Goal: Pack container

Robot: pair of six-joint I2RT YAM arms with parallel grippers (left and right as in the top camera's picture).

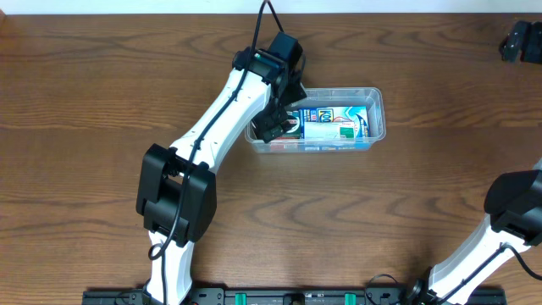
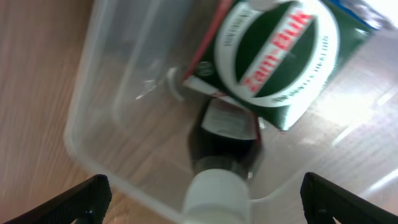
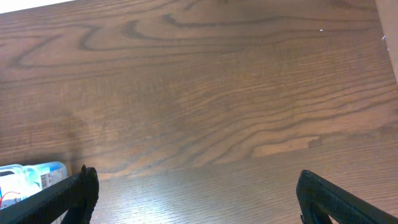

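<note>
The container (image 1: pixel 380 119) sits on the table (image 1: pixel 85 102) right of centre, toward the far side. At its left end lie a green Zam-Buk box (image 2: pixel 280 56) and a dark bottle (image 2: pixel 221 140) with a white cap. The left gripper (image 2: pixel 205 186) hovers over that end, fingers spread wide and holding nothing. The right gripper (image 3: pixel 196 180) is apart too, empty, above the table to the container's right.

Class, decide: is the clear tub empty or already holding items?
Holding items: inside the tub sit a green box, a white-capped dark bottle and blue-white packs.
</note>
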